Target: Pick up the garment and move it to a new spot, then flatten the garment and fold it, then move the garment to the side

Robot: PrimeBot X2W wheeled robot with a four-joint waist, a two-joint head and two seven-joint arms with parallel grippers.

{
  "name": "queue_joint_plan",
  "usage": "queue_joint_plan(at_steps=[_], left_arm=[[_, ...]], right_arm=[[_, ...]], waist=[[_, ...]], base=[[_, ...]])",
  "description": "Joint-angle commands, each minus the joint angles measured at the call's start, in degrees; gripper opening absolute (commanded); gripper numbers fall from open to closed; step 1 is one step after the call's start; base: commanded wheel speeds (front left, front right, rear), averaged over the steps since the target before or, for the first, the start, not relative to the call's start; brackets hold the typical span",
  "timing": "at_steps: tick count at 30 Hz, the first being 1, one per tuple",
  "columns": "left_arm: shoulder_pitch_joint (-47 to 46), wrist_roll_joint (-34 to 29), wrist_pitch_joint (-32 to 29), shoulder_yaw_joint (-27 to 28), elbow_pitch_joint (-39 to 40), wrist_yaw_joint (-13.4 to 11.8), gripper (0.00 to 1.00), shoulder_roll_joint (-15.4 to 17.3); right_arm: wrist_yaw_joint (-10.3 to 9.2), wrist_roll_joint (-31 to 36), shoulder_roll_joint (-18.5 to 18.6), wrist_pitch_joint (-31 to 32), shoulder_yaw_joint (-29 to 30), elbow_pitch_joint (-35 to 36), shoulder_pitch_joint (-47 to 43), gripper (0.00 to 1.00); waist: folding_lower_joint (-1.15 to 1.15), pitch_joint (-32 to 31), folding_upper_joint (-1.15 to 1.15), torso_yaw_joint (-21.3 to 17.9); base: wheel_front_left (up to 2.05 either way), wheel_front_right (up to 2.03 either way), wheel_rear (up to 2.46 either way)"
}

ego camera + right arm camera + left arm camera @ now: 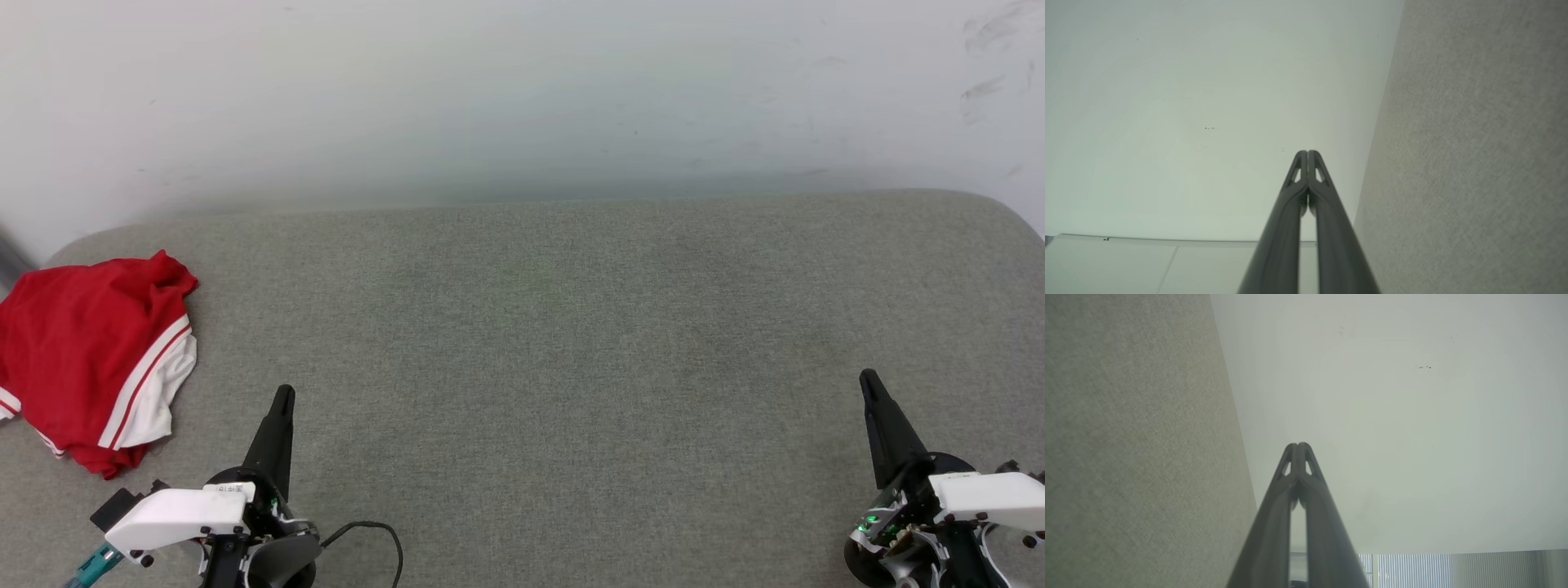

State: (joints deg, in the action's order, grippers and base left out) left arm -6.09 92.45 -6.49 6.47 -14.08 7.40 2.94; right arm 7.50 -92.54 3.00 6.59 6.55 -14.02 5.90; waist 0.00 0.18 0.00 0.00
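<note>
Grey surface, garment crumpled at far left; left gripper and right gripper both closed, so I'd open left wide and grab a thick fold

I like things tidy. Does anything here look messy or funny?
The shirt lies bunched and wrinkled, not flat, at the far left of the grey surface. The wall has dark scuffs at the upper right. Nothing looks spilled or broken.
</note>
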Motion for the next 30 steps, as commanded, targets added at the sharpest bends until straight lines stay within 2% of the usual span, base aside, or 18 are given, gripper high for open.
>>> queue_joint_plan(at_steps=[1, 30], left_arm=[[-0.36, -0.08, -0.25, 0.12, -0.04, 0.17, 0.0, -0.1], [-0.36, -0.08, -0.24, 0.11, -0.04, 0.17, 0.0, -0.1]], right_arm=[[-0.02, 0.27, -0.22, 0.05, -0.03, -0.06, 0.64, 0.0], [-0.02, 0.26, -0.22, 0.05, -0.04, -0.05, 0.64, 0.0]], waist=[[0.0, 0.0, 0.0, 0.0], [0.0, 0.0, 0.0, 0.0]], base=[[0.0, 0.0, 0.0], [0.0, 0.0, 0.0]])
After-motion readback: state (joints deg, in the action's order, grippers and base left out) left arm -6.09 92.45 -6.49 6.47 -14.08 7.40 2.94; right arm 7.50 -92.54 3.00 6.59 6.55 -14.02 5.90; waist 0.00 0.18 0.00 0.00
